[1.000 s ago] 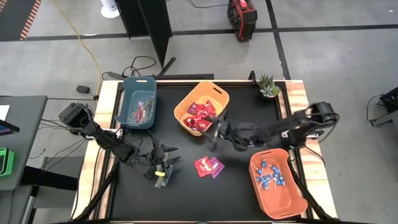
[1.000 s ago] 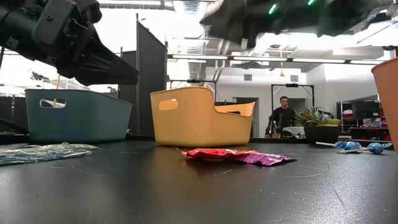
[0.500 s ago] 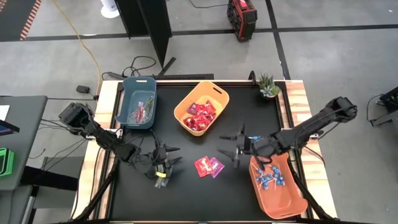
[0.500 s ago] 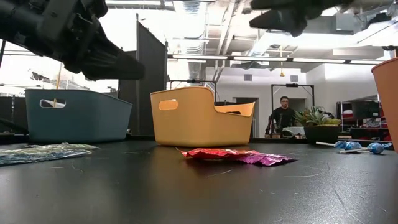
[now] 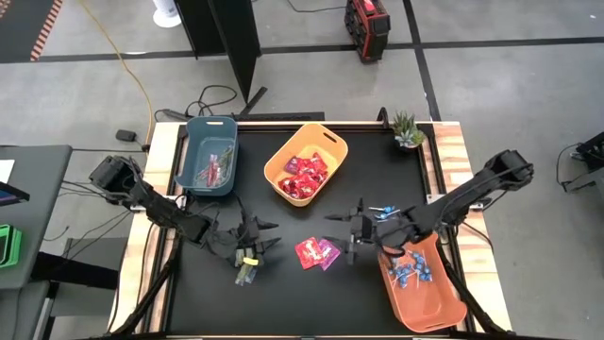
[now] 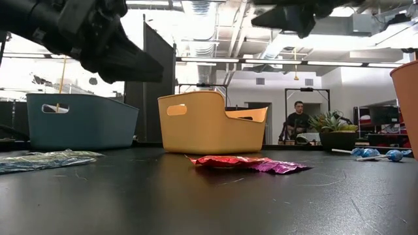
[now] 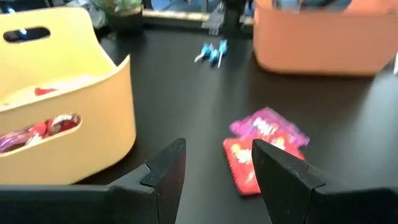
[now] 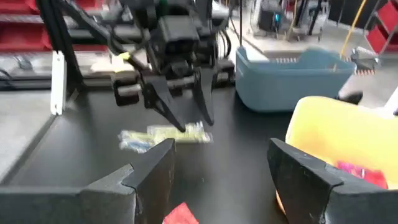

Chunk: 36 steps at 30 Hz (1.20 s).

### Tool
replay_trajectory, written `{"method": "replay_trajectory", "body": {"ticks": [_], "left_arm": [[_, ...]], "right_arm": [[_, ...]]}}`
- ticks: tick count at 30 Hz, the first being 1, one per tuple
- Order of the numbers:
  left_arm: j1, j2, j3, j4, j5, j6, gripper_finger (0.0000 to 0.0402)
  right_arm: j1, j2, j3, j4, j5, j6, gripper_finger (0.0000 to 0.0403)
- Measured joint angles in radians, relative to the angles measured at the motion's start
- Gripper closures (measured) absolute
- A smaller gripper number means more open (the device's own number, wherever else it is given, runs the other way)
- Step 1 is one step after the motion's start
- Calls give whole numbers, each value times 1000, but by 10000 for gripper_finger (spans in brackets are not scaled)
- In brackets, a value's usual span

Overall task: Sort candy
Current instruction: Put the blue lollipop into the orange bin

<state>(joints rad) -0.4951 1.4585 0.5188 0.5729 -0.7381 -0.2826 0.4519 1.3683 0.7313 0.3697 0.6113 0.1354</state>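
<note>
Red and magenta square candy packets (image 5: 316, 252) lie flat on the black table, between my two grippers. My left gripper (image 5: 267, 237) hovers open to their left, fingers pointing at them (image 7: 214, 171). Clear green stick packets (image 5: 245, 271) lie on the table just near of it. My right gripper (image 5: 342, 229) hovers open above and right of the red packets, pointing left (image 8: 221, 171). Three blue lollipops (image 5: 385, 210) lie on the table behind it. The yellow bin (image 5: 305, 162) holds red packets, the blue bin (image 5: 208, 156) stick packets, and the orange bin (image 5: 420, 279) lollipops.
A small potted plant (image 5: 408, 130) stands at the far right corner. The orange bin stands close under my right arm at the near right. Bare black table lies between the bins and along the near edge. A person (image 6: 298, 121) stands in the room beyond.
My right gripper has drawn back from over the yellow bin toward the table's near edge and tipped up to nearly level. It now hangs beside the orange bin, its jaws still open. My left gripper has eased a little toward the red packets.
</note>
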Motion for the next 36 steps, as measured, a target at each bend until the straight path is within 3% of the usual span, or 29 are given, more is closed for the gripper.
{"method": "replay_trajectory", "body": {"ticks": [7, 14, 28, 32, 36], "left_arm": [[7, 0, 15, -117, 0, -73, 223], [-14, 0, 15, -111, 0, -36, 223], [-13, 0, 15, -85, -19, 66, 223], [-13, 0, 15, -52, -55, 101, 223], [-2, 0, 16, -58, -7, 132, 223]], "right_arm": [[23, 140, 129, -85, -3, 3, 133], [39, 254, 233, -97, -3, -178, 133], [-56, 288, 301, -258, -12, -99, 133], [-56, 288, 300, -285, -82, -67, 133], [-65, 288, 295, -359, -173, 13, 133]]}}
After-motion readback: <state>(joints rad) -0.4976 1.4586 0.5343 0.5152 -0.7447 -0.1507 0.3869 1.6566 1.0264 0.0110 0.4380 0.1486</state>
